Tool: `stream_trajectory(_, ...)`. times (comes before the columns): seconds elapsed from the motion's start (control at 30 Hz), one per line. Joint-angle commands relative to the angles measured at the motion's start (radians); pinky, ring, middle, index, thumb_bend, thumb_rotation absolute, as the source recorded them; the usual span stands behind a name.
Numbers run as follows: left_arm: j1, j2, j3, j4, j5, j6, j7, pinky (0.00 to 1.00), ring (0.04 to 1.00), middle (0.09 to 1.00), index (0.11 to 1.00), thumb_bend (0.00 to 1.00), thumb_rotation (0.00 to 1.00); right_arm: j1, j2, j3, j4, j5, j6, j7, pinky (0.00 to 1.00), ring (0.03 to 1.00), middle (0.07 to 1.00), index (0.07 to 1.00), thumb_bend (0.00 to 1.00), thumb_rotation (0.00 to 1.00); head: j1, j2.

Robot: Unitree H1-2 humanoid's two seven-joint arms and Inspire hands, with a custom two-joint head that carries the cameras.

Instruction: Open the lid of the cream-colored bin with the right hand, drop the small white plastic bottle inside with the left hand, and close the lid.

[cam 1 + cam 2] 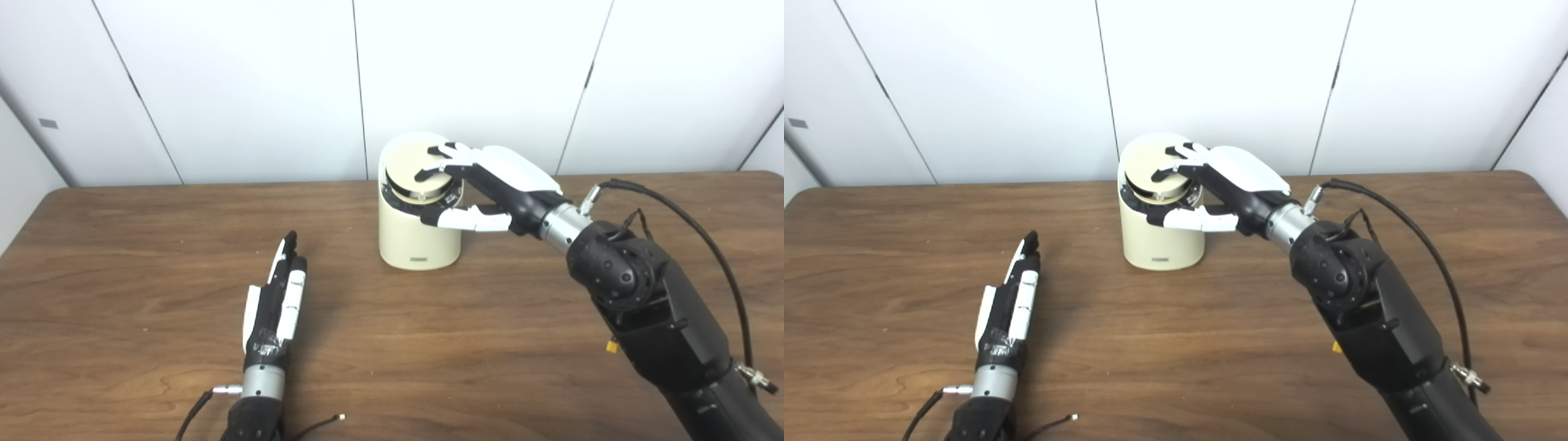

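1. I had the right robot hand [484, 187] up at the top of the bin, its white-shelled back facing the ceiling and its arm coming in from the lower right. Its fingers [442, 160] were spread and curled over the lid, fingertips resting on the disc, while the thumb [468, 218] lay against the bin's front wall just below the rim. It bracketed the top of the bin rather than closing around anything it could lift.
2. The left robot hand [275, 300] was held edge up above the counter, fingers straight and held side by side, pointing away from me. It held nothing and sat well apart from the bin, to its front left.
3. The cream-colored bin [418, 242] stood upright near the back middle of the counter, a short round tub with smooth matte walls and a small dark label low on its front.
4. Its lid [409, 168] was a round tan disc, tilted so that I saw its face, with a dark gap and a dark ring showing beneath its front edge. A paler rim rose behind it. I could not tell from my cameras whether it was seated shut or partly lifted.
5. The counter [1176, 343] was dark wood grain with a rounded far corner, and plain white wall panels [1213, 73] stood behind it.
6. A black cable [704, 239] looped off the right forearm.
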Motion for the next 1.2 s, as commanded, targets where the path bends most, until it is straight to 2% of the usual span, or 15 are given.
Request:
stream_trajectory(0.0,0.015,-0.017,-0.014,0.016,0.008,0.015,0.002,1.0,1.0,1.0,1.0,0.55,0.97,-0.029,-0.013,-0.004,-0.011,-0.004,-0.022,-0.003,1.0,1.0,0.959,0.772,0.63,1.0,-0.001,0.001)
stream_trajectory(0.13,0.013,-0.02,-0.012,0.017,0.0,0.012,0.001,1.0,1.0,1.0,1.0,0.53,0.96,-0.025,-0.014,-0.004,0.0,0.001,-0.032,-0.005,1.0,1.0,0.961,0.766,0.63,1.0,0.001,0.003)
stream_trajectory(0.57,0.013,-0.021,-0.017,0.01,0.017,0.009,0.0,1.0,1.0,1.0,1.0,0.58,0.96,-0.004,-0.015,0.0,0.014,0.007,-0.023,0.004,1.0,1.0,0.977,0.775,0.63,1.0,0.006,0.003)
stream_trajectory(1.17,0.016,-0.013,-0.026,-0.006,0.033,0.008,-0.002,1.0,1.0,1.0,1.0,0.59,0.97,0.011,-0.01,0.031,0.035,-0.02,-0.025,0.005,1.0,1.0,0.974,0.778,0.64,1.0,0.008,0.009)
